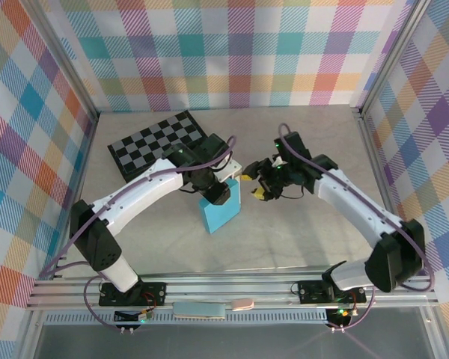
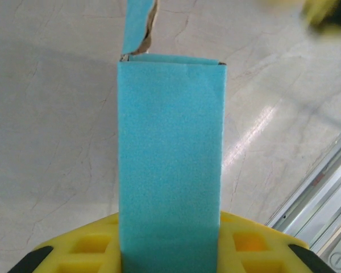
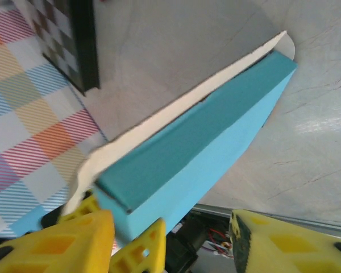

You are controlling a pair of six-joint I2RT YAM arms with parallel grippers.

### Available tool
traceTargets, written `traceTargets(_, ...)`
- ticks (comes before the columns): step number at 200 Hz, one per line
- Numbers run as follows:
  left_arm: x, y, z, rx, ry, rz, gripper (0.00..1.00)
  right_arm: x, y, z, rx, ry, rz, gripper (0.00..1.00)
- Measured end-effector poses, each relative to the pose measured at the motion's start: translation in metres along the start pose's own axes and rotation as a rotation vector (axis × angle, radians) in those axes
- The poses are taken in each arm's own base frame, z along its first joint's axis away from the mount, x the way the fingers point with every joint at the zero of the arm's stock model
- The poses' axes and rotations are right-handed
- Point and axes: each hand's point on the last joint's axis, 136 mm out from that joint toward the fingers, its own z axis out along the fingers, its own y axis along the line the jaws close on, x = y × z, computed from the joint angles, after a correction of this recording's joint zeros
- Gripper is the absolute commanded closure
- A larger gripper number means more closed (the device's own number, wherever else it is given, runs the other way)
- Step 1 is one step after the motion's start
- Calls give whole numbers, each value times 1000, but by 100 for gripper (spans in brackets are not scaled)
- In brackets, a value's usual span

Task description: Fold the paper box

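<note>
The paper box (image 1: 219, 211) is a turquoise flat rectangular box standing tilted on the table's middle. My left gripper (image 1: 212, 188) is shut on its upper end. In the left wrist view the box (image 2: 170, 148) runs straight out between the yellow fingers (image 2: 79, 253), and a loose flap (image 2: 137, 25) sticks up at its far end. My right gripper (image 1: 256, 187) hangs just right of the box, jaws open. In the right wrist view the box (image 3: 216, 131) lies by the left finger (image 3: 62, 244), with a pale cream flap (image 3: 176, 108) open along its top edge and a wide gap to the right finger (image 3: 284, 244).
A black-and-grey checkerboard (image 1: 159, 142) lies at the back left, just behind the left arm. Plaid walls close in the left, back and right sides. An aluminium rail (image 1: 232, 288) runs along the near edge. Bare table lies in front of the box.
</note>
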Motion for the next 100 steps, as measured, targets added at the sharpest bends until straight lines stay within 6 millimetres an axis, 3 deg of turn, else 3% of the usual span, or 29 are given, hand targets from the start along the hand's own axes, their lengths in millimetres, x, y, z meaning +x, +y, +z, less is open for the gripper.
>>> traceTargets(23,3,-6,-4,27,-16,111,91,-20,-1,-42,-101,-82,40,53)
traceTargets(41,3,-11,-4,57,-22,194,90,-33,-7,-59,-151,-103,83,54)
traceTargets(100,4,-16,-2,167,-25,420,87,-5,5,-35,-177,120,131,60)
